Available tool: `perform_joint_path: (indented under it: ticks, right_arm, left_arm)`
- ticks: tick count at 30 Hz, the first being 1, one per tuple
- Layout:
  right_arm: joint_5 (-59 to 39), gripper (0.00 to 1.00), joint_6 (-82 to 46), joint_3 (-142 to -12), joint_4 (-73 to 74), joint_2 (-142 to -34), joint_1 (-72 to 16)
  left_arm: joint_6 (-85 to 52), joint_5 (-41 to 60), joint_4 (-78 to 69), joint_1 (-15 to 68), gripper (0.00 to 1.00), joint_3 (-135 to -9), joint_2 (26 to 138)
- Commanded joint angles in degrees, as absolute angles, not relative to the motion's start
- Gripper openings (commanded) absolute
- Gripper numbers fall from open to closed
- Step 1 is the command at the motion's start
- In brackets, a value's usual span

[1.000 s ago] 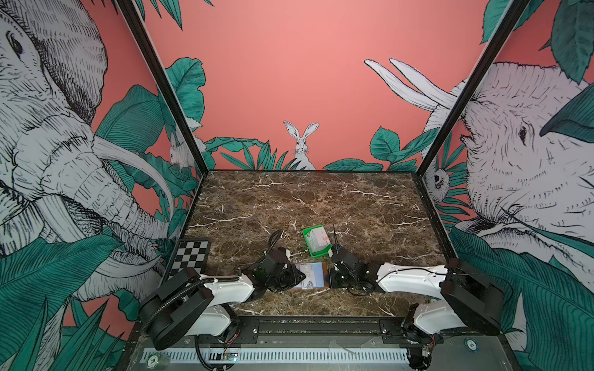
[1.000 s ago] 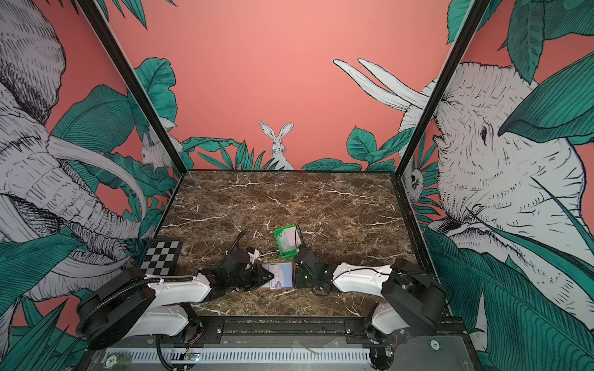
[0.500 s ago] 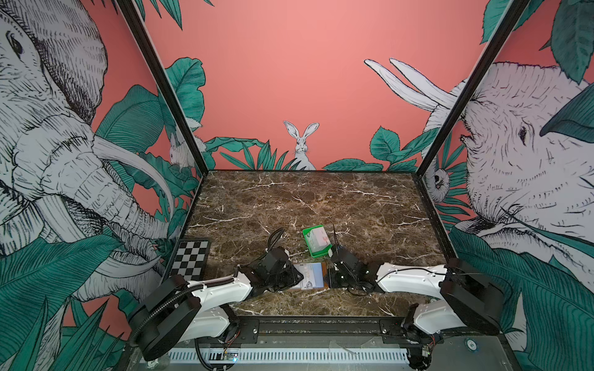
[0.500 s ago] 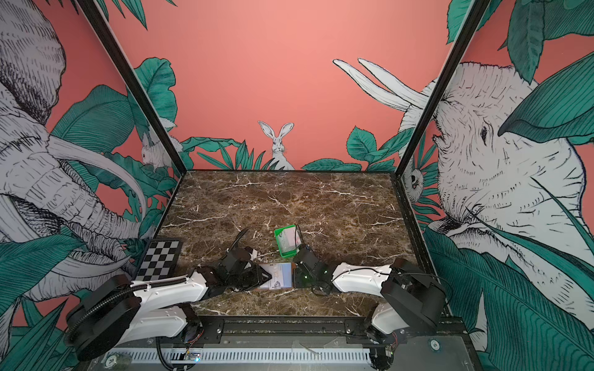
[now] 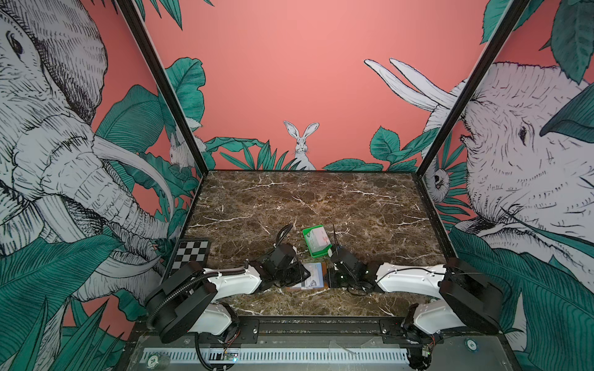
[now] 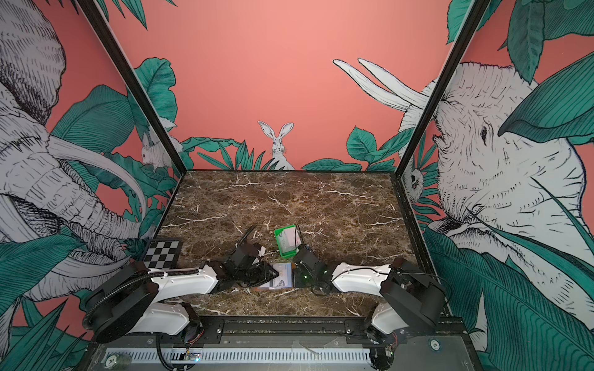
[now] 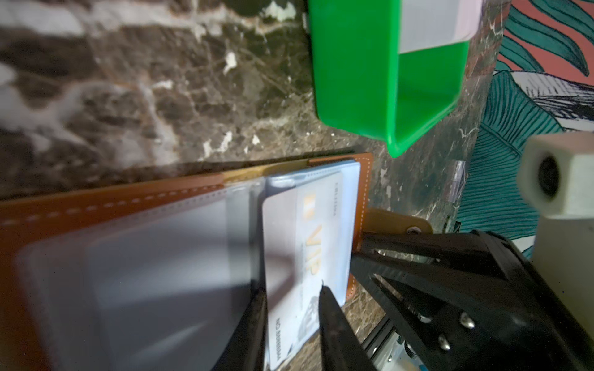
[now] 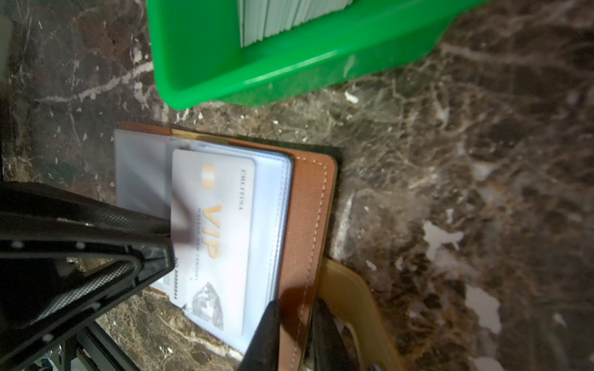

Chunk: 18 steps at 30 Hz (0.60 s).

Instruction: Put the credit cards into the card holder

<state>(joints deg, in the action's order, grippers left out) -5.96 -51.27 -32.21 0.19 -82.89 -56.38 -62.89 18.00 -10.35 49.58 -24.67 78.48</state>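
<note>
**Desk:** Where was the card holder when you checked?

**Me:** The card holder (image 7: 112, 202) lay open on the table (image 5: 289, 199), close to the front edge. In both top views it sat between my two arms. The green tray (image 8: 209, 64) was just behind it, near but not touching, and a strip of bare table showed between them. More cards (image 8: 283, 16) were stacked in that tray.

**Desk:** And the card you were working with?

**Me:** A white card (image 8: 212, 225) with gold VIP lettering lay over the clear sleeves (image 7: 144, 257), on the half nearer my right arm. I couldn't tell whether it had slid inside a sleeve or only rested on top.

**Desk:** What about your left gripper?

**Me:** My left gripper (image 7: 291, 287) was low over that card with its jaws a little apart. One fingertip (image 7: 258, 308) stood at the card's edge and the other over its face. The card's print showed in the gap between them, so I saw it pinching nothing.

**Desk:** And the right?

**Me:** My right gripper (image 8: 295, 308) had its jaws a little apart, astride the outer edge of the brown cover. It was straddling the card holder's edge just beside the snap tab (image 7: 395, 221), and the tab stuck out past the cover
</note>
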Motion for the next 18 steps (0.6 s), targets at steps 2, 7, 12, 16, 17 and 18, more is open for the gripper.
perform_joint_path:
  ticks: [2, 7, 12, 16, 17, 18]
  right_arm:
    - [-4.11, 0.2, -51.62, -31.11, -5.7, -85.69, -56.86]
    - [-4.21, 0.2, -51.52, -31.2, -5.7, -85.87, -56.95]
    - [-4.21, 0.19, -51.49, -31.2, -5.64, -85.98, -57.01]
    - [-4.3, 0.19, -51.46, -31.16, -5.56, -85.94, -56.99]
    - [-4.5, 0.19, -51.29, -31.18, -5.29, -85.96, -56.97]
    - [-4.72, 0.19, -51.16, -31.16, -5.07, -86.08, -57.06]
  left_arm:
    - [-61.0, 18.09, -7.86, 50.26, 0.3, -26.35, 79.57]
    - [-60.05, 17.94, -7.01, 51.06, 0.3, -27.96, 80.66]
    - [-59.06, 17.16, -5.5, 51.42, 0.3, -28.91, 80.44]
    - [-58.35, 16.63, -5.21, 51.53, 0.31, -29.18, 80.07]
    - [-58.1, 16.61, -5.35, 51.51, 0.31, -29.35, 80.15]
    - [-57.9, 16.74, -5.24, 51.5, 0.31, -29.52, 80.33]
